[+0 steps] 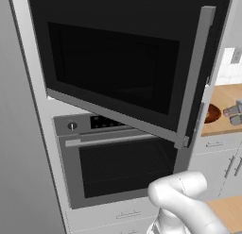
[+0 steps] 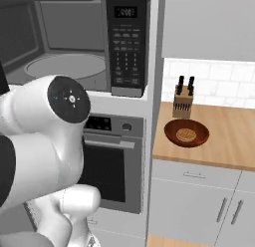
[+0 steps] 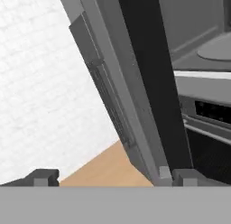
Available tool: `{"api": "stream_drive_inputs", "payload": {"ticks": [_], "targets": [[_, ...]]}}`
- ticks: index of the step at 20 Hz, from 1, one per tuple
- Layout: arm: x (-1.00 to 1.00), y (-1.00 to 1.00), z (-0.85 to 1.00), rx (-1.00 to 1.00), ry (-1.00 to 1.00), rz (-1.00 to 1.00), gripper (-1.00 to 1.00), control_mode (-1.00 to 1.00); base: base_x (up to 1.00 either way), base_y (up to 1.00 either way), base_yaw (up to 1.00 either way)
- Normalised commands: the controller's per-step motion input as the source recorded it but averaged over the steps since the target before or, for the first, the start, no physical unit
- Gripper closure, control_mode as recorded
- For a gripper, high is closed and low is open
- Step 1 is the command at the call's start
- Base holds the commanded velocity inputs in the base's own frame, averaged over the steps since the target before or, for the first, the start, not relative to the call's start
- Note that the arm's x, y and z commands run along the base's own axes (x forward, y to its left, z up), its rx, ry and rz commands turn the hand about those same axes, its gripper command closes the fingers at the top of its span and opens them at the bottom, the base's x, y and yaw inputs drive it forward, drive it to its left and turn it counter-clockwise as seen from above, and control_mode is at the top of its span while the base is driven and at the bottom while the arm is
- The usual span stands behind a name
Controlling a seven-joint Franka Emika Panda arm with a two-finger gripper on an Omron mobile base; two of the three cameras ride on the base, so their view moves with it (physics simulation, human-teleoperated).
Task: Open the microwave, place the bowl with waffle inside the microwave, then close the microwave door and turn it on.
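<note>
Door (image 1: 118, 72) swung wide, seen from the left as a black panel with dark window and silver handle (image 1: 196, 72) along its free edge, hanging out over the oven (image 1: 118, 164) below. Microwave (image 2: 74, 42) cavity exposed from the right, grey turntable (image 2: 64, 66) bare, keypad (image 2: 127, 52) beside it. First step judged done. Bowl (image 2: 187, 132) sitting on the wooden counter (image 2: 229, 141) right of the microwave, waffle (image 2: 186, 135) inside, just in front of a knife block (image 2: 183, 102); also glimpsed past the door edge (image 1: 211, 113) from the left. Not yet picked up. Gripper (image 3: 113, 178) spread to its widest, nothing between the fingertips (image 3: 43, 177), close beside the open door's free edge and handle with white tile and counter off to one side. Still to do, by this reading: reach the bowl, carry it onto the turntable, shut the door, press start. Roughly a quarter through. Open door standing to the left, close beside the gripper, so likely a hazard for the reach.
</note>
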Motion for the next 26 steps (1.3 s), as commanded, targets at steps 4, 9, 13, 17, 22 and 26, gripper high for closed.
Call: {"api": "stream_drive_inputs", "payload": {"ticks": [4,9,13,17,22,26], "targets": [[0.62,-0.14,-0.24,0.09,-0.18,0.89,-1.0,-1.0,0.0,0.0,0.0],[0.0,-0.32,-0.16,0.03,-0.18,0.3,-1.0,-1.0,0.0,0.0,0.0],[0.09,-0.09,-0.11,0.05,-0.03,0.03,-1.0,-1.0,0.0,0.0,0.0],[0.69,0.0,-0.06,0.17,0.0,0.02,-1.0,-1.0,0.0,0.0,0.0],[0.97,-0.2,-0.05,0.22,-0.03,0.1,-1.0,-1.0,0.0,0.0,0.0],[0.55,0.13,-0.21,0.08,-0.03,0.06,-1.0,-1.0,0.0,0.0,0.0]]}}
